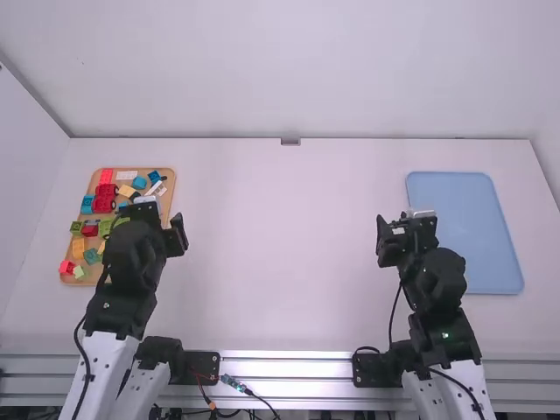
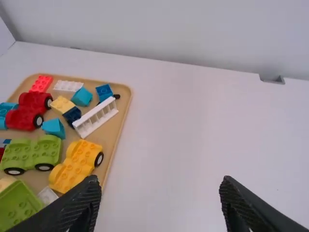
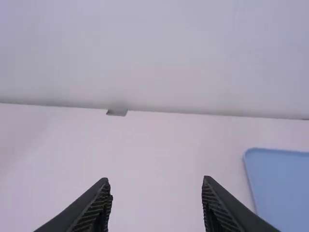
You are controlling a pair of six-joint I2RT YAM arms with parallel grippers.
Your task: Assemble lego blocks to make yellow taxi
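Note:
My left gripper (image 1: 157,219) hangs over the right side of the block tray (image 1: 171,185), and part of the tray is hidden behind it. In the left wrist view my left gripper (image 2: 160,193) is open and holds nothing. That view shows a yellow car base (image 2: 77,164), a green car base (image 2: 33,153), a red car base (image 2: 28,110), a white ladder-like piece (image 2: 95,117) and several small blocks on the tray. My right gripper (image 1: 398,229) stands left of the blue tray; in the right wrist view my right gripper (image 3: 157,186) is open and empty.
The blue tray (image 1: 464,232) lies on the right of the table (image 1: 280,245). A wall (image 1: 280,70) rises behind the table's far edge, where a small grey bracket (image 1: 290,142) sits. Cables (image 1: 236,385) run along the near rail.

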